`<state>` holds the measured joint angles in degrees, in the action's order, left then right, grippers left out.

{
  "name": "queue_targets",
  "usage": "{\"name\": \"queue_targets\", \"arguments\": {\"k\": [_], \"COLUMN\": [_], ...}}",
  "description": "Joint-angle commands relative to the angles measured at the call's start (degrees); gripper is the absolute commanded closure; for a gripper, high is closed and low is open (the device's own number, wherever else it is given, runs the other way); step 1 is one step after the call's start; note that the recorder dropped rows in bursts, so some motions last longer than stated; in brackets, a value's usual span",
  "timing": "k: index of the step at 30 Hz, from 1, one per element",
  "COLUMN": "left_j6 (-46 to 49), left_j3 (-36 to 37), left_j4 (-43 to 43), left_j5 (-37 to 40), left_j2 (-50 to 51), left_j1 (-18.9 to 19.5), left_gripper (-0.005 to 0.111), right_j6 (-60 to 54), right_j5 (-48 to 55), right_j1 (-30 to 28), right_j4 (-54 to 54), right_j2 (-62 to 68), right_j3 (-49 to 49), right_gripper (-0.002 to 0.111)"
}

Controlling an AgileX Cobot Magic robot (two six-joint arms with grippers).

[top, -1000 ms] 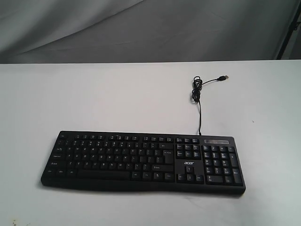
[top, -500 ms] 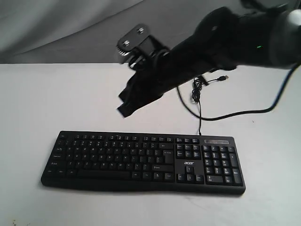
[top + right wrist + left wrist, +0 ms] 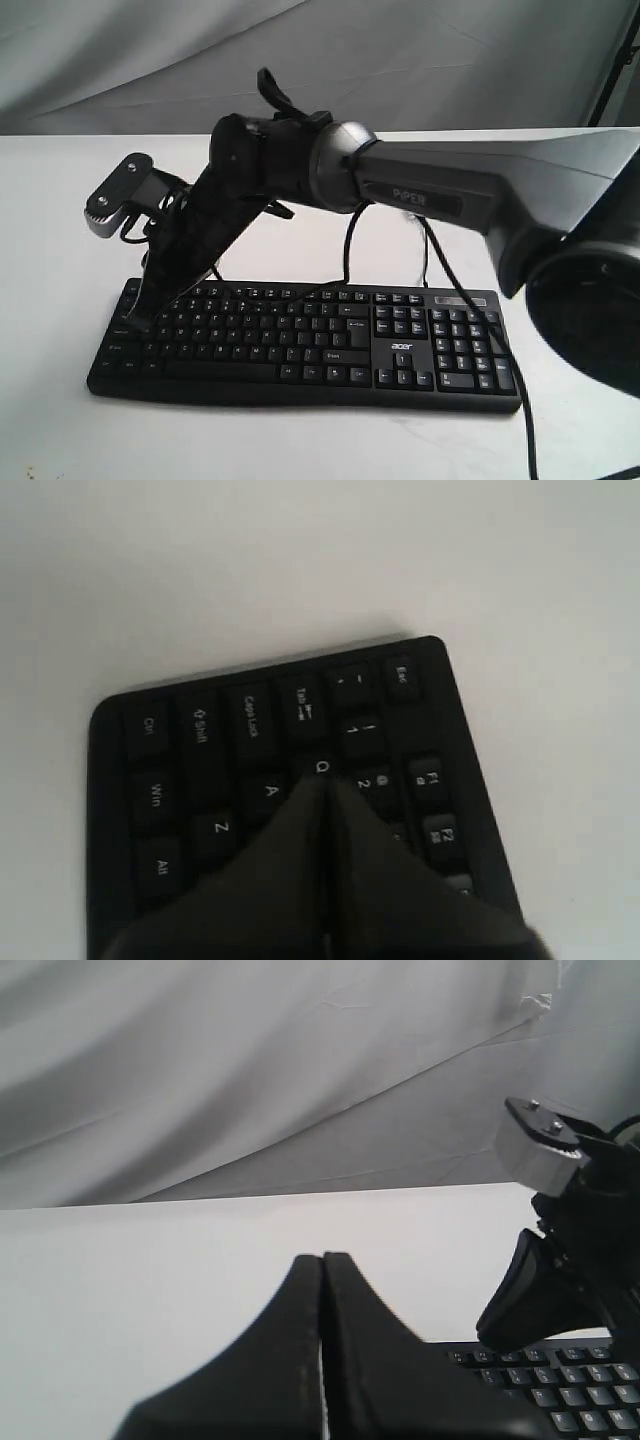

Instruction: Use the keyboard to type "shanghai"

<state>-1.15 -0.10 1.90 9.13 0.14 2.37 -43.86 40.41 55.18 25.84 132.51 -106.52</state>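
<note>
1 black keyboard (image 3: 300,345) lies on the near part of the white bench (image 3: 60,440), long side running left to right, number pad at the right end. 1 arm shows from where I stand, the right arm (image 3: 450,200). It reaches in from the right above most of the keys and hides the far middle of the bench. Its right jaws are closed tight, the 2 fingers (image 3: 280,870) pressed together, tip down at the keyboard's left end by the Q and A keys. Whether it touches a key I cannot tell. 1 grey camera box (image 3: 112,195) juts out above that tip. 1 black cable (image 3: 527,440) from the arm hangs across the number pad and off the near edge. The left jaws are closed too, 2 fingers (image 3: 290,1360) flat against each other, over the bench by the keyboard's left end. 1 grey cloth (image 3: 450,70) hangs behind.
</note>
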Motion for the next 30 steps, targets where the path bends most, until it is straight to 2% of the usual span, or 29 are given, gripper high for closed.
{"name": "queue_targets", "arguments": {"k": [1, 30], "left_j6": [-0.2, -0.2], "left_j3": [0.1, 0.1], "left_j4": [0.0, 0.0], "left_j5": [-0.3, -0.3], "left_j2": [-0.1, -0.1], "left_j1": [-0.4, -0.4], "left_gripper": [0.107, 0.107], "right_j6": [3.4, 5.0], "right_j5": [-1.1, 0.8], "right_j1": [2.1, 2.9], "right_j4": [-4.4, -7.0], "right_j2": [1.1, 4.2], "right_j3": [-0.9, -0.5], "right_gripper": [0.108, 0.108]}}
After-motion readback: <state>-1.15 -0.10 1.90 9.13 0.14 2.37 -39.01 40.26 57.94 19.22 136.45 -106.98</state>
